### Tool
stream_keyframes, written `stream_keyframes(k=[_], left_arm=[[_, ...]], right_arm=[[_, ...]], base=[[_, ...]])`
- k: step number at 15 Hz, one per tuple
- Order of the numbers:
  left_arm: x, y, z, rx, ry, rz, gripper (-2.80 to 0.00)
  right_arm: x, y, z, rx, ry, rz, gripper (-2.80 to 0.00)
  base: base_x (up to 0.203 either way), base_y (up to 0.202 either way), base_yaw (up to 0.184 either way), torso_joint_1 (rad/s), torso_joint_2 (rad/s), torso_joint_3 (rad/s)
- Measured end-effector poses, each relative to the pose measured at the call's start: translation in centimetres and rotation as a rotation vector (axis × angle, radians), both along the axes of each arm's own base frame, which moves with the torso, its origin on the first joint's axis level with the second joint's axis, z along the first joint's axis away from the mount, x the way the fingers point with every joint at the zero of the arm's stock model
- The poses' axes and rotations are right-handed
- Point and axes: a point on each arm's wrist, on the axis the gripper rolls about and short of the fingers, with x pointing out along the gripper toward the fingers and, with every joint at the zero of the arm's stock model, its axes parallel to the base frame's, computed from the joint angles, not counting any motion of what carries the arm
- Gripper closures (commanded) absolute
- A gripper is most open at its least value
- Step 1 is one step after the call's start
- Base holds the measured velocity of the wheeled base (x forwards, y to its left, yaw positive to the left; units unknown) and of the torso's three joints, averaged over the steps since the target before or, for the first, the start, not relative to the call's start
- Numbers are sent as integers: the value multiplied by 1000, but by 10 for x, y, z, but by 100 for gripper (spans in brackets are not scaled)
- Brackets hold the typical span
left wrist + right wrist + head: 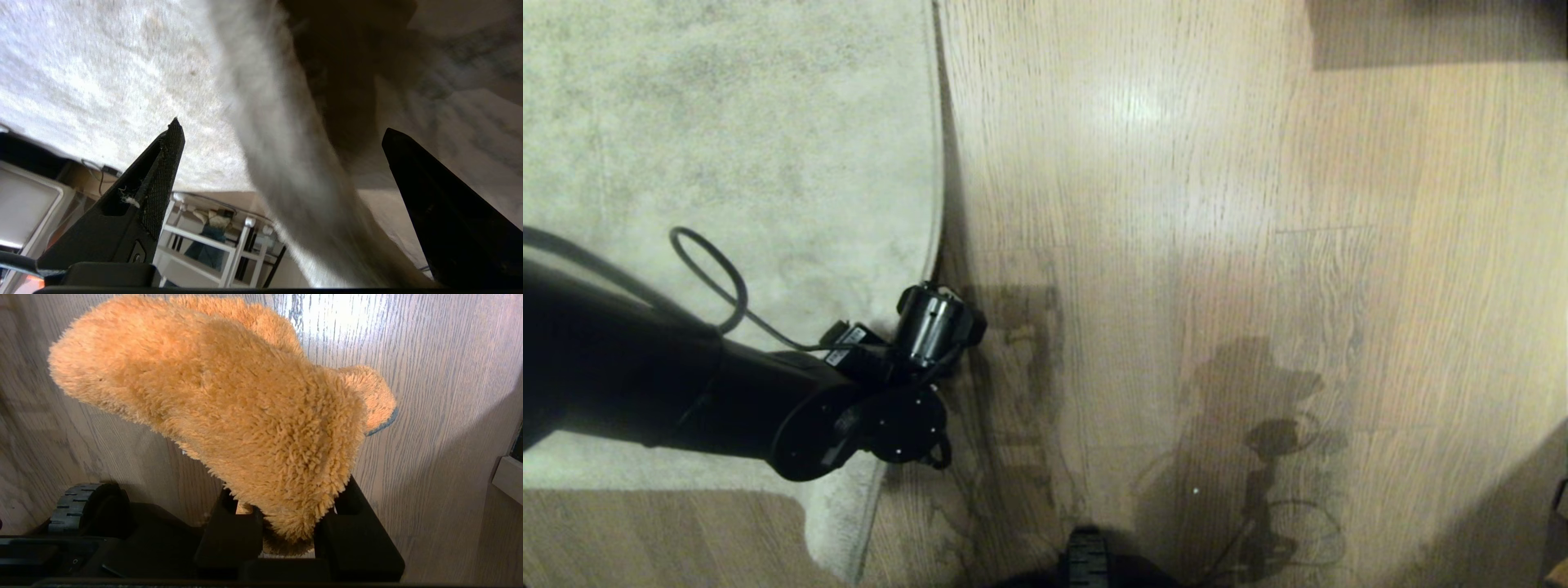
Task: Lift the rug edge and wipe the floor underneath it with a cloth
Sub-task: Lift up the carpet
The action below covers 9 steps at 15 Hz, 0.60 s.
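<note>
The pale grey-beige rug (727,163) fills the left of the head view. Its rug edge (935,163) runs straight toward me along the oak-look floor (1217,245). My left arm (686,384) reaches in from the left, with its wrist low over that border near the corner. In the left wrist view my left gripper (282,125) is open wide, and the fuzzy rug edge (294,175) lies between its black fingers (163,171). My right gripper (290,516) is shut on the orange-yellow cloth (229,400), which hangs above the floor (441,375).
A dark piece of furniture (1437,33) stands at the far right of the head view. My base's wheel (81,506) shows close under the right arm. A white shelf frame (212,241) stands beyond the rug in the left wrist view.
</note>
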Motion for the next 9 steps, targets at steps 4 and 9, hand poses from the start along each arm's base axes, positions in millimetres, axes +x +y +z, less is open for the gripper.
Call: stream_keyframes(k=[4, 9], left_arm=[[-1, -9, 3, -1, -16, -13, -280], [-3, -8, 0, 9, -4, -16, -280]], right_arm=[[0, 0, 0, 0, 0, 0, 0], [0, 0, 0, 0, 0, 0, 0]], base=[[0, 0, 0, 0, 0, 0], [0, 0, 0, 0, 0, 0]])
